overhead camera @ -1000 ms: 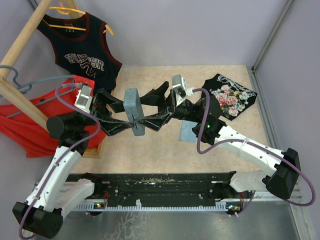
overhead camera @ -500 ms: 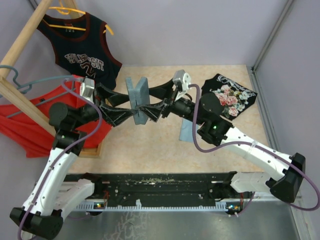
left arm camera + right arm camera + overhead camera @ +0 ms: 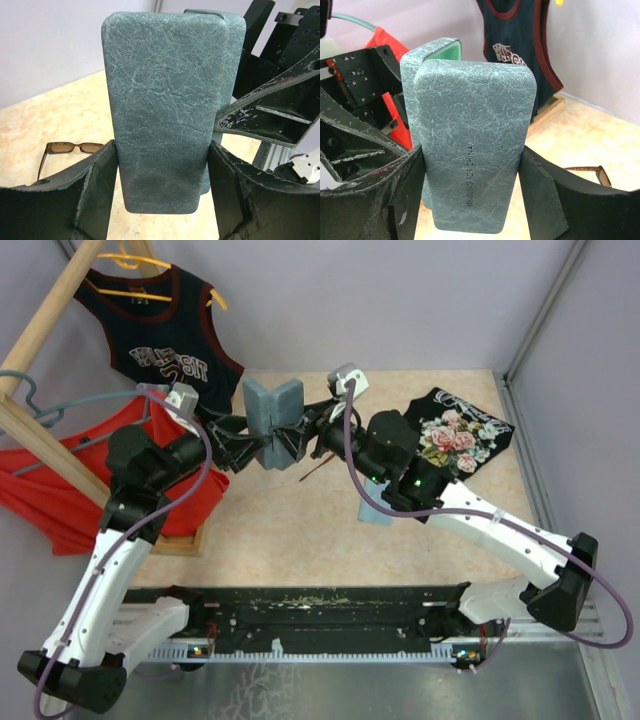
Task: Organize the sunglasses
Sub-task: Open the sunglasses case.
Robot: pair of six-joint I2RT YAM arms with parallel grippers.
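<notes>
The grey-blue case (image 3: 272, 410) is held in the air, opened into a V with a green lining showing. My left gripper (image 3: 256, 447) is shut on one half (image 3: 165, 100), my right gripper (image 3: 302, 435) on the other half (image 3: 475, 135). Each half stands upright between that gripper's fingers (image 3: 102, 185) (image 3: 540, 195). The brown sunglasses (image 3: 65, 148) lie on the table below and behind the case. They also show in the right wrist view (image 3: 592, 172), and one slim temple arm (image 3: 318, 468) shows from above. The light blue cloth (image 3: 375, 502) lies partly under my right arm.
A black floral shirt (image 3: 460, 430) lies at the back right. A wooden rack (image 3: 50, 330) on the left carries a dark jersey (image 3: 165, 340) and a red garment (image 3: 60, 490). A black rail (image 3: 320, 605) runs along the near edge.
Both grippers have carried the case back. The case has gone from nearly shut to open in a V.
</notes>
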